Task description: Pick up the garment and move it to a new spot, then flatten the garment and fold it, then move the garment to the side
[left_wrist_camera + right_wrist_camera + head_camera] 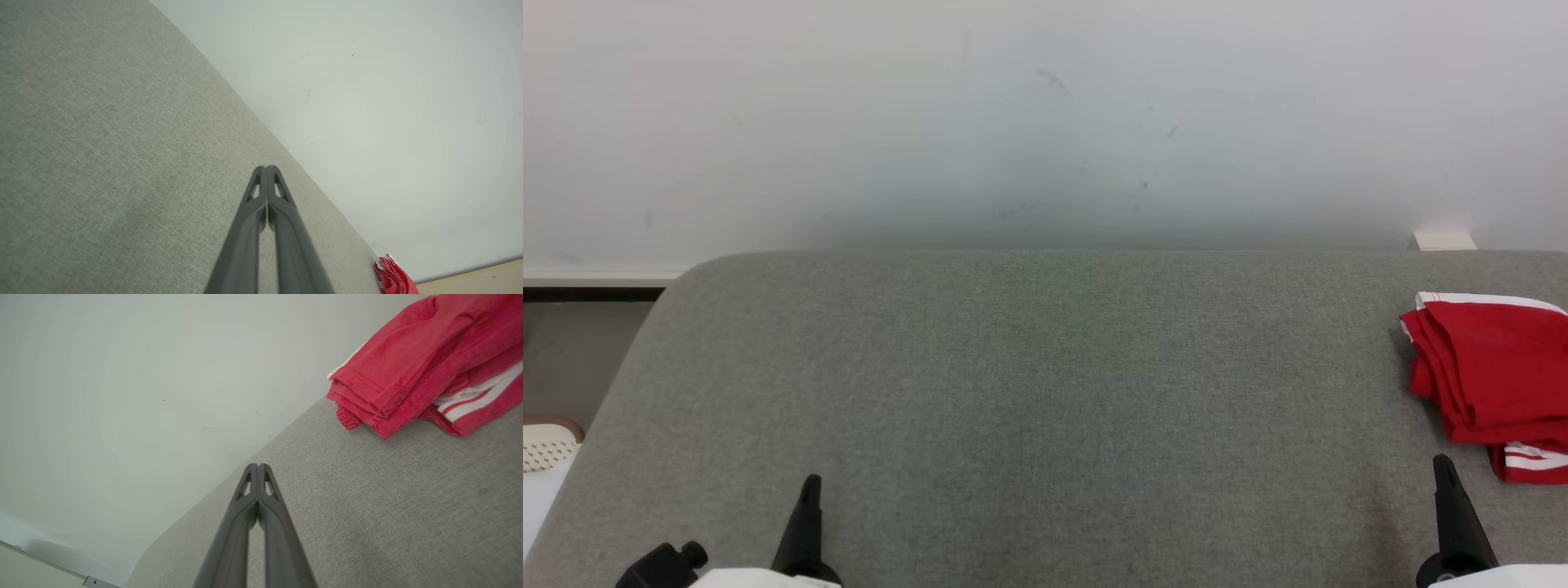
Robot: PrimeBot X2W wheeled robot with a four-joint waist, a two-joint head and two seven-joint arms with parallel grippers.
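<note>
Behind everything stood a pale wall (1045, 122), white-grey, with a few small dark marks on it. Before it lay a wide surface (1045, 392) covered with grey-green woven cloth. Its far edge ran close along the wall and its far left corner was rounded.

The red garment (1494, 376) lay on the right side of this surface, near the far edge, and the right border of the head view cut it off. It was folded in several layers, with white stripes along its far edge and on the corner nearest to the robot. In the right wrist view the stitched hems of the layers could be seen, resting flat on the cloth.

The left gripper (810, 483) was at the lower left of the head view, well apart from the garment. Its two dark fingers were pressed together along their length, with nothing between them, and they pointed toward the wall. The right gripper (1443, 464) was at the lower right, also fully closed and holding nothing. Its tip was near the striped corner of the garment but did not touch it.

A small white block (1444, 240) sat at the far edge by the wall. Beside the surface, at the left, was a white perforated object (547, 445) with a brown rim.
</note>
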